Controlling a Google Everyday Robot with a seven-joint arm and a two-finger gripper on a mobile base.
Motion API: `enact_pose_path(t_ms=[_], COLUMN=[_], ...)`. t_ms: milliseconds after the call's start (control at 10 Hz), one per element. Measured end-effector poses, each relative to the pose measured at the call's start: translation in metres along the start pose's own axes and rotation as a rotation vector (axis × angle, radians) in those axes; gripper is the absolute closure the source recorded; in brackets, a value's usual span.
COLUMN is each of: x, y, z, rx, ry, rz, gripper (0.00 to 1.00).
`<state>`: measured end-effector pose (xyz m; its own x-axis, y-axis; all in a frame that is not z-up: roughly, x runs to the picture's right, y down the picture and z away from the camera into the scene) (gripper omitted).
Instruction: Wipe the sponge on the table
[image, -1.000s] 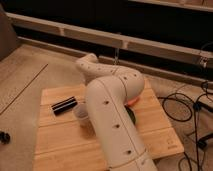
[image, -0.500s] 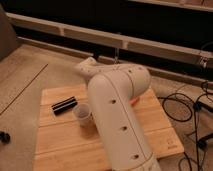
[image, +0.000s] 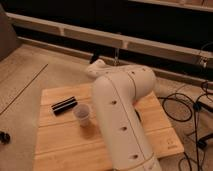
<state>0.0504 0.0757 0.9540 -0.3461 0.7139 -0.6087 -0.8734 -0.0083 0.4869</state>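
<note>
Item 1. My own arm (image: 122, 125): a thick white link that fills the near foreground. It rises from the bottom edge and bends at a rounded elbow above the table's right half.

Item 2. The table (image: 65, 145): pale wooden planks with bare boards to the left of my arm.

Item 3. A small translucent cup (image: 82, 115): upright on the planks, just beside my arm's left flank.

Item 4. A black striped bar (image: 64, 105): lying flat, just beyond the cup and to its left, not touching it.

Item 5. The sponge: not visible anywhere (my arm covers much of the tabletop), so I cannot tell where it lies.

Item 6. My gripper (image: 95, 65): at the arm's end, low over the table. The jaws are clenched, and I can see nothing held in them.

Item 7. Dark cables (image: 182, 107): looped on the floor to the right of the table.

Item 8. A long pale ledge (image: 75, 34): running along the dark back wall, the farthest thing in view.
</note>
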Motion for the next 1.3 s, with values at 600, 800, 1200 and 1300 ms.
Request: enact_pose_path(t_ms=[600, 800, 1200, 1300], x=[-0.054, -0.047, -0.017, -0.007], y=[0.037, 0.068, 0.114, 0.122], z=[-0.021, -0.032, -0.057, -0.063], rx=[-0.043, -0.113, -0.227, -0.254], ry=[-0.107, -0.107, -0.091, -0.08], rz=[0.018, -0.006, -0.09, -0.108], gripper=[1.0, 1.0, 1.0, 1.0])
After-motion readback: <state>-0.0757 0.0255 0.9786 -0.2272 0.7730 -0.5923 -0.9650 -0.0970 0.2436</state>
